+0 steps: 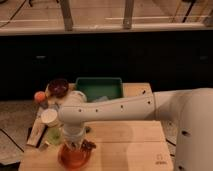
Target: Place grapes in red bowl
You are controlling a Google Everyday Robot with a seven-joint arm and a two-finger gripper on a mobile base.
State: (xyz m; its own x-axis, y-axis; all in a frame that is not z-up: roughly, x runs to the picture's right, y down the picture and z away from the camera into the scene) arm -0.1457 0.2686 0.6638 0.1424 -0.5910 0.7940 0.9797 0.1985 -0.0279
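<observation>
While you hover, step: drop-off, gripper (75, 145) directly above red bowl (74, 159).
Grapes (89, 145): just beside gripper, at the bowl's rim.
Grip: you cannot tell.
Next: confirm release, lift straight up.

a wooden table (131, 142) carries a red bowl (75, 158), green bin (91, 88), dark maroon bowl (59, 87) and white cup (50, 116).

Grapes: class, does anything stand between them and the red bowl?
Nothing visible does. The grapes lie at the rim of the red bowl, beside the gripper, which hangs low over it.
</observation>
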